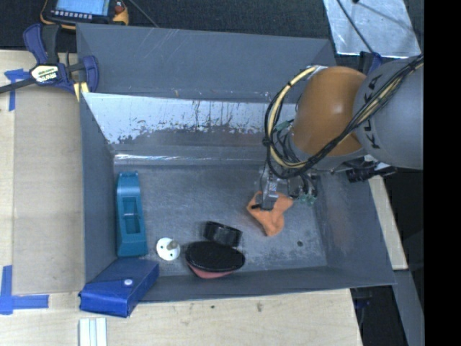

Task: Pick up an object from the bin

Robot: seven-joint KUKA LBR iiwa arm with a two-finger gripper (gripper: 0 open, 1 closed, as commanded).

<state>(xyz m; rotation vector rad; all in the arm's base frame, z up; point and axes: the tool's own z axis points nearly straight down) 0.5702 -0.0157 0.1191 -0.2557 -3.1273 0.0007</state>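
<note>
Highest and closest to the lens is the arm's rounded orange cover (328, 114), ringed by yellow and black cables (276, 132). Beneath it the hand (270, 199) hangs low over the right half of the bin (216, 125). Cover and cables hide the hand's upper part, and what shows of its lower end is small and dark against the grey floor, so I cannot tell whether it is open or closed, or whether it grips anything. That lower end sits at the top edge of an orange lump (274, 220), soft-looking and crumpled, which lies on the floor right of centre. The lump's upper end is covered by the hand, so touching or just apart cannot be settled. Left of the lump and apart from it lies one small black piece (222, 233), its shape hard to read. Just below that, near the front wall, sits one black oval brush (214, 256), as it seems, with a sliver of pink along its lower edge. Just beside it on the left is one small white knob (167, 249). Farther left, lengthwise along the left wall, lies one teal dispenser (130, 215). One dark blue box (119, 287) with a white dot on top rests at the front-left corner; whether it lies inside or on the rim is unclear. Six loose things, one of each kind. At the right the arm's grey body (396, 121) is cut off.
</note>
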